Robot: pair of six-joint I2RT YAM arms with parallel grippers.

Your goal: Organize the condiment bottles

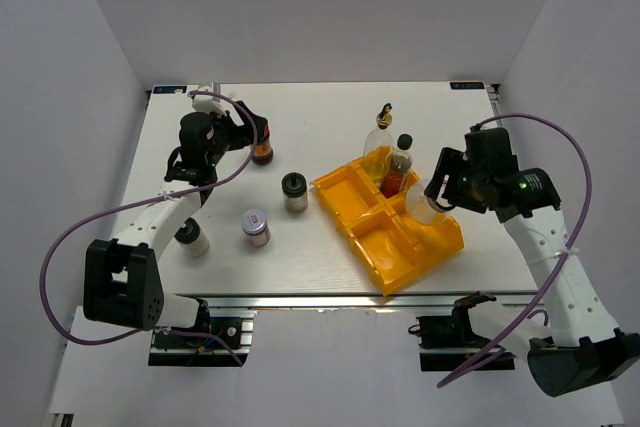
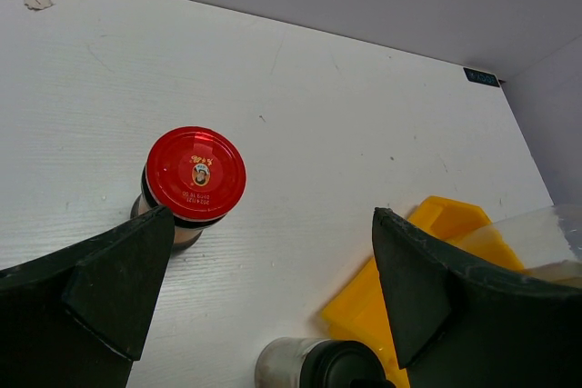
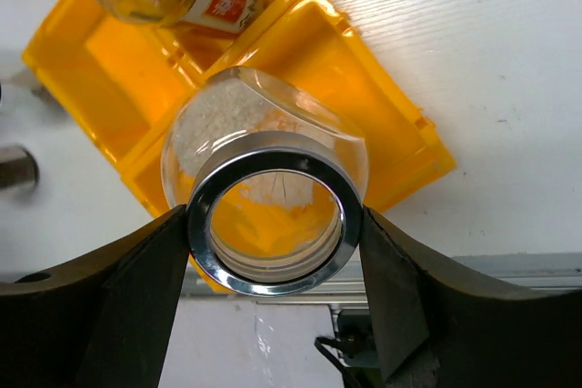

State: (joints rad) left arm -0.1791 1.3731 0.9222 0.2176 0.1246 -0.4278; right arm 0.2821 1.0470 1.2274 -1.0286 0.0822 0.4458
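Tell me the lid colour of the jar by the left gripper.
Red lid, clearest in left wrist view.

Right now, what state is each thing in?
Left gripper: open, empty
Right gripper: shut on glass jar
Glass jar: held tilted over tray
Red-lidded jar: upright, closed
Spouted bottle: upright in tray
Sauce bottle: upright in tray, capped
Black-lidded shaker: upright
Silver-lidded shaker: upright
White bottle: upright
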